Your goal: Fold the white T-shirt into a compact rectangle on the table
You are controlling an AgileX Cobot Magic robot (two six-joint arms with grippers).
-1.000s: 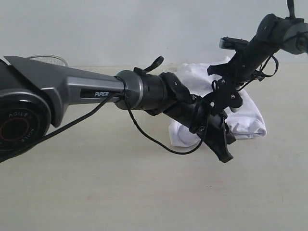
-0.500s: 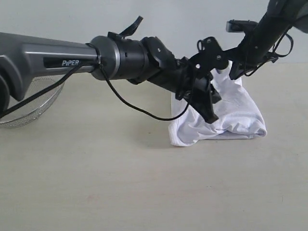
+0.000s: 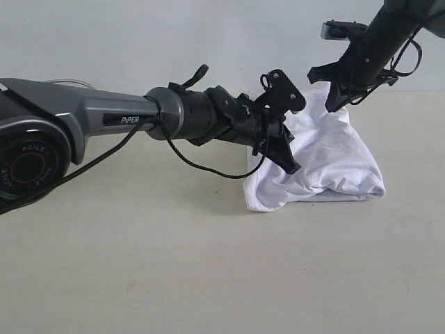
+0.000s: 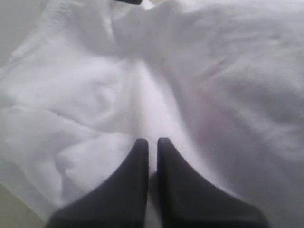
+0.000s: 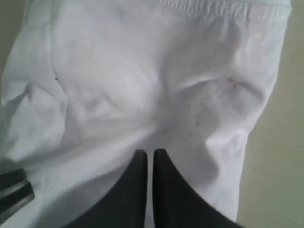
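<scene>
**Left gripper pinched shut on the bunched shirt**

The white T-shirt (image 3: 341, 163) sat as a soft, creased heap toward the far edge of the pale, speckled table (image 3: 174, 264), right of its middle. A stitched hem (image 5: 213, 7) showed in the right wrist view. I read "PiPER" in white on the left arm's grey forearm (image 3: 132, 120) and "AGILE" on its round joint cap (image 3: 28, 167). That arm reached level across, and the left gripper (image 4: 151, 142) angled down, fingers closed on a fold. The right gripper (image 5: 146, 153), coming from above, hung shut and empty over the heap.
</scene>
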